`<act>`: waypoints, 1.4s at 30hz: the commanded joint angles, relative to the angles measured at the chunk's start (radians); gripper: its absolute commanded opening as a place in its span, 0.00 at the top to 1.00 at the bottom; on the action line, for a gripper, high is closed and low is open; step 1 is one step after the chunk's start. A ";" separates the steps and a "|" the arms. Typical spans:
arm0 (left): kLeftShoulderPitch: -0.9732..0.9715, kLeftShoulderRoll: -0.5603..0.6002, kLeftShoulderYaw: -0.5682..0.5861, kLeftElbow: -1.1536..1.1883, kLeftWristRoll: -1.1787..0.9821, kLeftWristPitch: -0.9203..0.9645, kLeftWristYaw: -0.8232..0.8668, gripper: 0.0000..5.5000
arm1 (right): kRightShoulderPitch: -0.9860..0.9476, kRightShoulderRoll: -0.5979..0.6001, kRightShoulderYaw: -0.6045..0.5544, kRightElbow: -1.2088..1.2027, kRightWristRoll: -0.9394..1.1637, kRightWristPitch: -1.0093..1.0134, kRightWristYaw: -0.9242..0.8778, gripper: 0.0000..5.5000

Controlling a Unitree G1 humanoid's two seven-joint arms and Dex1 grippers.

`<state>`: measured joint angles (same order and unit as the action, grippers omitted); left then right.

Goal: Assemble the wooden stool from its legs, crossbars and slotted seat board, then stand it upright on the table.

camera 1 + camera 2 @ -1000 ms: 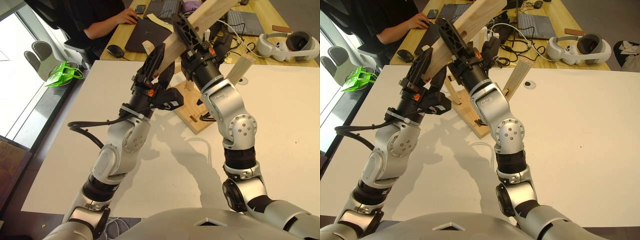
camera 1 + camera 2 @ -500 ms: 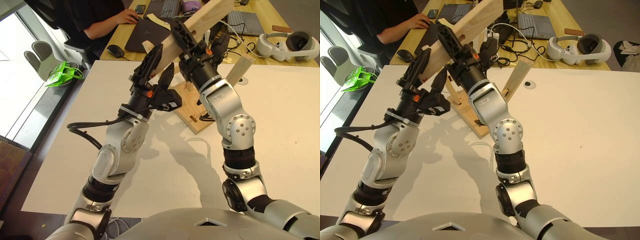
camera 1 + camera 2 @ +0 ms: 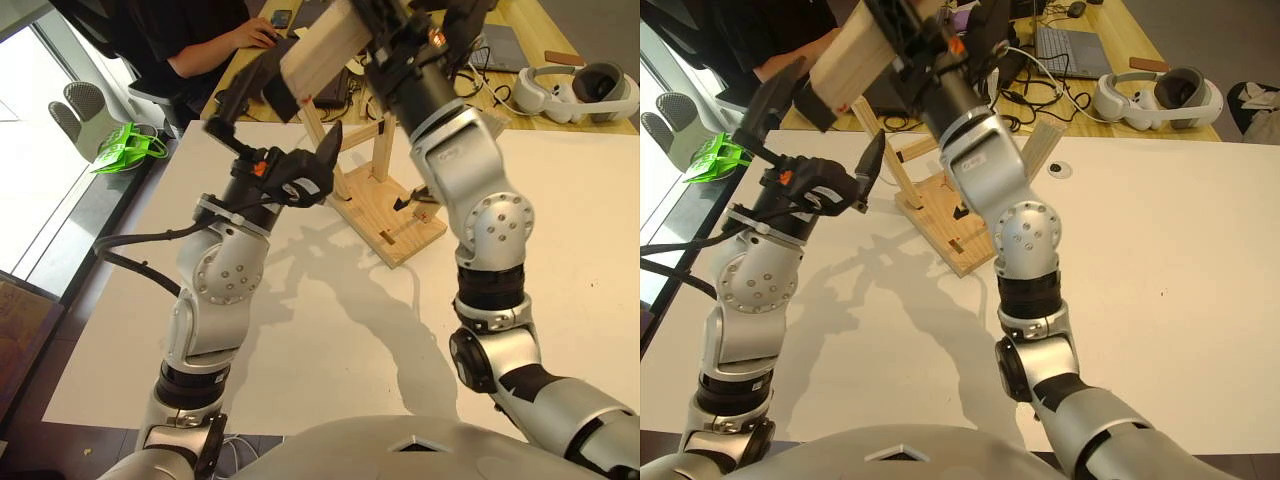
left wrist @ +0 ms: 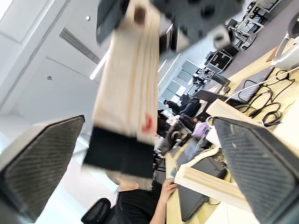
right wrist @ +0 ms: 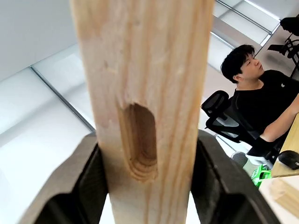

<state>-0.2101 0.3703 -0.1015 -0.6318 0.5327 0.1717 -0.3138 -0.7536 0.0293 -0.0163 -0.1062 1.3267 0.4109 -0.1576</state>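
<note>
My right gripper (image 3: 378, 22) is shut on a pale wooden leg (image 3: 325, 45), held high and slanting over the far side of the table; a slot in the leg (image 5: 140, 140) shows between the fingers. The leg's dark-capped lower end (image 4: 124, 158) hangs between the wide-open fingers of my left gripper (image 3: 285, 122) without touching them. On the table under the right arm the slotted seat board (image 3: 400, 238) lies flat, with legs and a crossbar (image 3: 352, 135) standing up from it. Another leg (image 3: 1040, 150) leans up behind the board.
The white table (image 3: 330, 330) has free room in front and to the right (image 3: 1180, 260). A small white disc (image 3: 1058, 168) lies near the far edge. Behind is a desk with laptops, cables and headphones (image 3: 580, 85); a person sits there. The table's left edge is close to the left arm.
The right gripper has lifted the leg higher and swung it left. The left gripper has come away from the leg and opened wide.
</note>
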 commanded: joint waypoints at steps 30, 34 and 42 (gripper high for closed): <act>-0.690 -0.120 0.858 0.098 -1.682 1.442 0.062 0.02 | 0.183 -0.425 0.051 -0.302 -0.227 0.445 0.743 0.61; -0.636 -0.119 0.850 0.117 -1.836 1.408 0.116 0.02 | 0.211 -0.444 0.035 -0.331 -0.136 0.485 0.835 0.61; -0.457 0.064 0.662 0.139 -2.235 1.134 0.314 0.02 | 0.217 -0.484 0.000 -0.297 -0.036 0.529 0.913 0.61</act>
<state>-0.6987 0.3734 0.6090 -0.4936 -1.6323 1.3695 -0.0423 -0.5347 -0.4399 -0.0107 -0.4091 1.2989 0.9325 0.7405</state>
